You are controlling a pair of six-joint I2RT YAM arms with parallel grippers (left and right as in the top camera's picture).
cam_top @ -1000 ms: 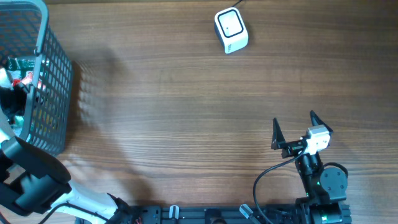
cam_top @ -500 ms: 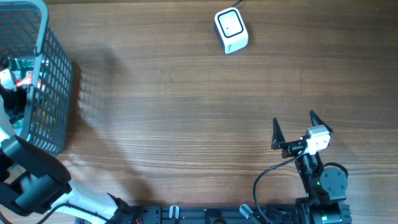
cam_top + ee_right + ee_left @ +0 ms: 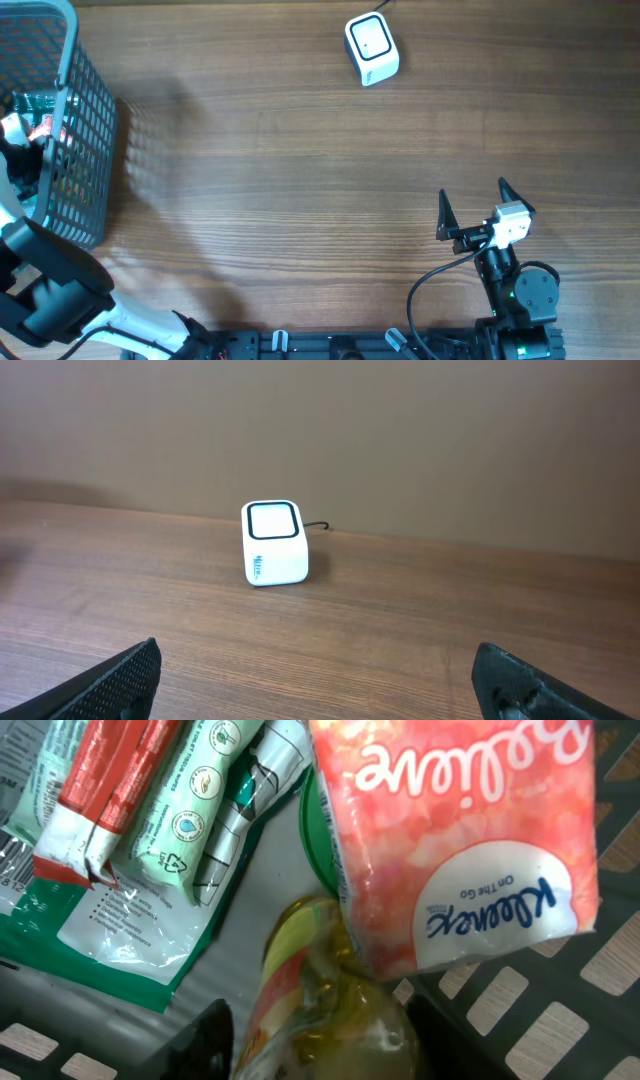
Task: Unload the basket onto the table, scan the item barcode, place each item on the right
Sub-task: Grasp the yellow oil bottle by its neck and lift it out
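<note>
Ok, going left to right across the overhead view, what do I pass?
grey mesh basket → white barcode scanner → right gripper

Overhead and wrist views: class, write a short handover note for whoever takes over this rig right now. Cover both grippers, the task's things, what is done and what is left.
Left gripper: inside the basket, jaws closing around a yellowish item that lies against a pink Kleenex pack.
Right gripper: open and empty, at the near right of the table, facing the scanner.
Done: an item is being gripped, not yet lifted out.
Left: lift it clear of the basket, carry it to the scanner at the far edge, and present its barcode, which is not in view.
</note>
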